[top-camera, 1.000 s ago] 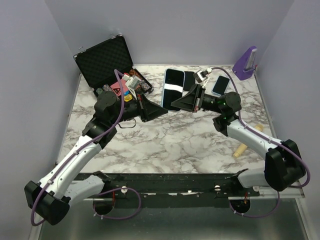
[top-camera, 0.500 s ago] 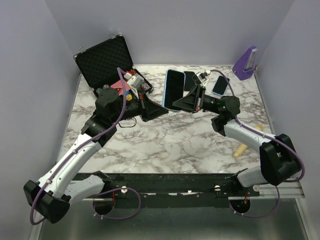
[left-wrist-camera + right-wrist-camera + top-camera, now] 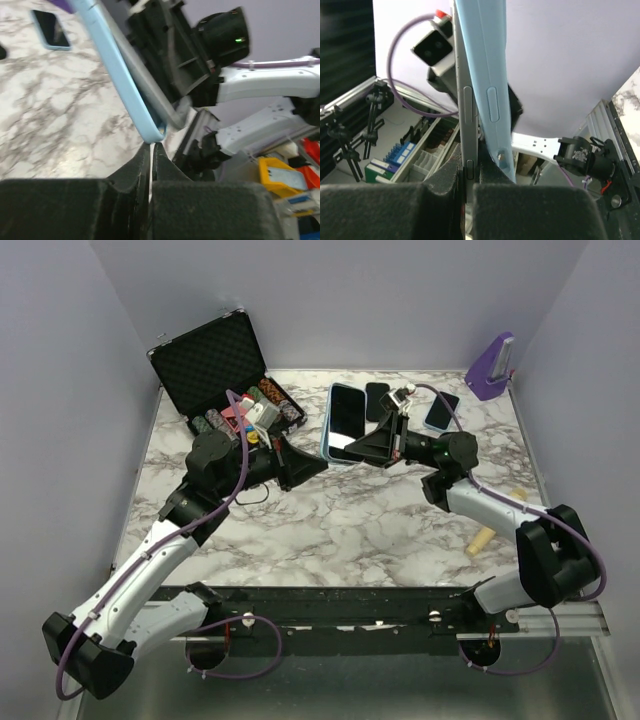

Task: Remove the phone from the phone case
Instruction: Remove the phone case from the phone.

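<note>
A phone [image 3: 345, 420] in a light blue case [image 3: 330, 435] is held up above the table between both arms. My right gripper [image 3: 364, 452] is shut on the phone's grey edge [image 3: 467, 100], as the right wrist view [image 3: 470, 172] shows. There the blue case [image 3: 487, 75] splays away from the phone to the right. In the left wrist view the case [image 3: 112, 60] has peeled off the grey phone edge [image 3: 145, 80] at its lower corner. My left gripper [image 3: 151, 146] is shut, its tips touching that corner; it also shows in the top view [image 3: 320, 468].
An open black foam-lined box [image 3: 215, 365] with chips and small items stands at the back left. A black phone [image 3: 377, 400] and a blue-edged phone [image 3: 441, 411] lie at the back. A purple object [image 3: 492, 365] stands back right. A wooden stick [image 3: 495, 525] lies at the right.
My left gripper has drawn back a little to the left and down. The phone has tilted with the right gripper, which has turned a little.
</note>
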`<state>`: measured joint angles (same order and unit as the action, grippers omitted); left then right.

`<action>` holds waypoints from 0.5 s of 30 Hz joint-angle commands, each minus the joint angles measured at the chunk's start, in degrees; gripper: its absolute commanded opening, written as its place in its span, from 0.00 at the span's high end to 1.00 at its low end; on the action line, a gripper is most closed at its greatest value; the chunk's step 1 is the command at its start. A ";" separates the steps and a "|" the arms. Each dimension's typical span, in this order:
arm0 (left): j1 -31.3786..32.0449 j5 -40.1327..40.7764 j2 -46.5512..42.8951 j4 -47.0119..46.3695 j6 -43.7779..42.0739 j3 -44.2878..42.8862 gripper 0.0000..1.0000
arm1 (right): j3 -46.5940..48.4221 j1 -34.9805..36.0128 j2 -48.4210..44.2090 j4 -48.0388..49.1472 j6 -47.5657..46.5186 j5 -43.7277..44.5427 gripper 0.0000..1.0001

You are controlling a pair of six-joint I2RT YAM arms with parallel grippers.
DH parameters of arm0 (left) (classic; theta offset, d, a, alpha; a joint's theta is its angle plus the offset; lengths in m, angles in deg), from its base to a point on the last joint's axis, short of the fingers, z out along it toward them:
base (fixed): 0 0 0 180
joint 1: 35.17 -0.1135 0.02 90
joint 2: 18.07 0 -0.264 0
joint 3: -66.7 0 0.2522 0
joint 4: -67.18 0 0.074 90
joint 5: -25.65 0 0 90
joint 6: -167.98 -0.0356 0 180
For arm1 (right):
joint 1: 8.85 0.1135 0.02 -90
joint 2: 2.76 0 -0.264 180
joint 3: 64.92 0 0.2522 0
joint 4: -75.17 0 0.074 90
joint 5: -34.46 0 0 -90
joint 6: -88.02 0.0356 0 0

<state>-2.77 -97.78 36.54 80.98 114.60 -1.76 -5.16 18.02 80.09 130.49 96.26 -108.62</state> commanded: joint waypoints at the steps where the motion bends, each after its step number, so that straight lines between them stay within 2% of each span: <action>1: -2.61 11.63 -2.66 4.98 -5.86 3.98 1.00 | 0.85 -1.83 -1.99 19.17 8.29 -1.15 0.99; 9: -2.61 9.27 -1.79 1.37 -2.26 3.90 1.00 | -0.38 -2.00 -2.51 15.92 5.40 -1.50 0.99; 10: -2.61 8.83 -1.09 1.72 -1.65 3.20 0.94 | -0.47 -2.00 -2.69 15.13 4.69 -1.50 0.99; 12: -2.61 6.72 -0.82 0.94 -0.42 2.67 0.67 | -0.65 -2.00 -2.96 13.99 3.46 -1.94 0.99; 15: -2.52 3.55 -4.23 -6.16 1.16 6.95 0.41 | -0.91 -2.00 -3.74 10.56 0.65 -2.20 0.99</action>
<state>-5.33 -90.13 35.36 82.99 113.40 2.20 -5.79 15.94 79.06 134.29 100.93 -109.89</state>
